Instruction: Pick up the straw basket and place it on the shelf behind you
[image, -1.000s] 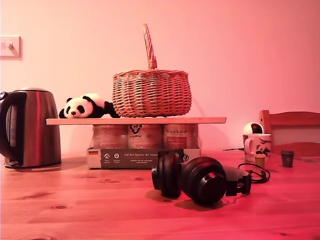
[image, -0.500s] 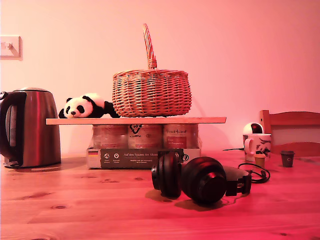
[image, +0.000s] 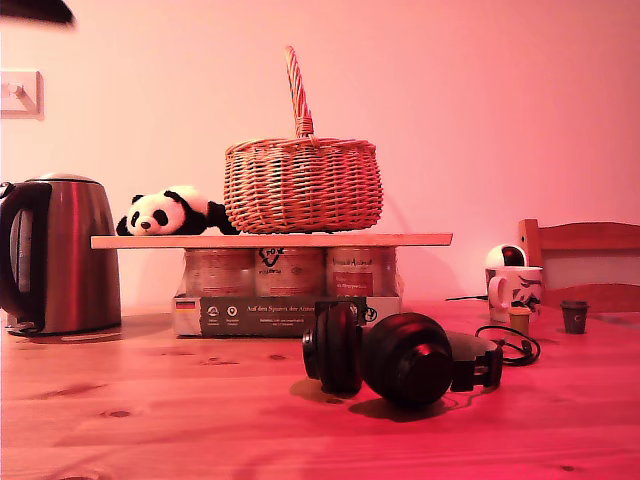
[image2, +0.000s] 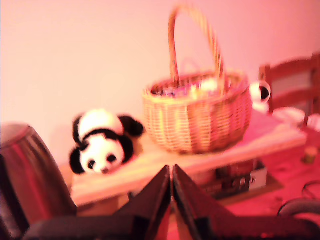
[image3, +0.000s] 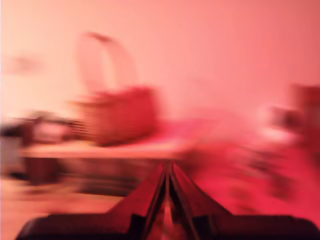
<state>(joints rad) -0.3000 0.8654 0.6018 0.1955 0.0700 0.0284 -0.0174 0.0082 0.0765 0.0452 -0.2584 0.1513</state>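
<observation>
So my first hand (image2: 172, 182) has its fingers pressed together on nothing, same with my second hand (image3: 168, 180), whose view is badly smeared. Straw basket (image: 303, 185) sits on the shelf (image: 270, 241) beside a panda (image: 165, 213).

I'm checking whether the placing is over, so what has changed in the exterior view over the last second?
Almost nothing. A dark blurred shape has come into the exterior view's top left corner; I cannot tell what it is. The straw basket sits on the shelf beside the toy panda exactly as before, and the headphones and kettle have not moved.
</observation>
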